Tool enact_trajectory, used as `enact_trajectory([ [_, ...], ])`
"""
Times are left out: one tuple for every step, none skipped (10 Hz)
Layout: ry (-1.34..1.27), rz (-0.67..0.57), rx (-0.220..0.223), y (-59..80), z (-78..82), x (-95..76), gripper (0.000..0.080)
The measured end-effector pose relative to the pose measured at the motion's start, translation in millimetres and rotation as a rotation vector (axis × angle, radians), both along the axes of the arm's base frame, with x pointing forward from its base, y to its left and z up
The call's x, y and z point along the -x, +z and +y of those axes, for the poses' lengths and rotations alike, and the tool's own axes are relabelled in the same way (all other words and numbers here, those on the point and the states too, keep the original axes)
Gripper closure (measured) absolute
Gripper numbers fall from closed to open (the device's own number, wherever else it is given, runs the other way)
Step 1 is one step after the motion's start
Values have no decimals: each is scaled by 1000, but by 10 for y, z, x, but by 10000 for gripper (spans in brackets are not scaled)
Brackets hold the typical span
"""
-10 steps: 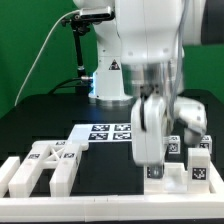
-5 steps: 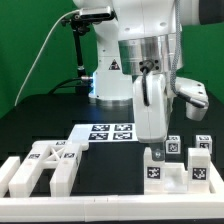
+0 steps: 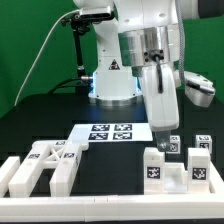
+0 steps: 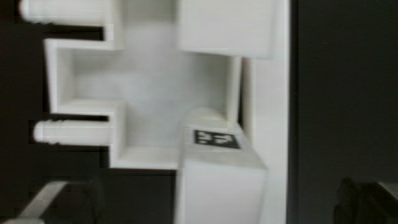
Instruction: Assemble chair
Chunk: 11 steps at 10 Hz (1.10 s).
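Observation:
The chair lies as loose white tagged parts along the front of the black table. A blocky part [image 3: 153,168] with a square tag stands at the exterior view's right, next to a taller block [image 3: 201,165] and a small tagged piece [image 3: 172,146]. My gripper [image 3: 166,126] hangs open just above and behind these, holding nothing. The wrist view looks down on a white panel [image 4: 178,90] with two round pegs [image 4: 68,131] and a tag [image 4: 217,138]. My gripper [image 4: 210,212] straddles it, its dark fingers [image 4: 36,205] apart from it on both sides.
More white chair parts [image 3: 45,165] with tags lie at the exterior view's front left. The marker board [image 3: 108,131] lies flat mid-table, just to the left of the gripper. A white border rail [image 3: 100,208] runs along the front edge. The arm's base [image 3: 110,75] stands behind.
The gripper was down around the tagged blocky part at the right; it has opened a little wider and risen up. The part stays on the table.

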State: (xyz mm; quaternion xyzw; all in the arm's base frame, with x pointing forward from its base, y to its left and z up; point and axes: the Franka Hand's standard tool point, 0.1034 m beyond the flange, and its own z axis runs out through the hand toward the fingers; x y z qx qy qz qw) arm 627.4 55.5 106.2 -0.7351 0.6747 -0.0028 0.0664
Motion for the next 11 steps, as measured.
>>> enact_trajectory([
  [194, -36, 32, 13, -3, 9, 150],
  [264, -54, 48, 2, 12, 43, 150],
  [277, -68, 56, 24, 56, 55, 150],
  [368, -75, 68, 19, 51, 58, 150],
  [416, -78, 74, 14, 41, 59, 150],
  [497, -84, 84, 13, 39, 59, 150],
  [594, -95, 99, 13, 31, 61, 150],
  [768, -126, 145, -10, -10, 114, 150],
  [933, -145, 183, -40, -78, 150, 150],
  [1118, -167, 226, -55, -163, 137, 150],
  [1269, -180, 258, -84, -216, 142, 150],
])
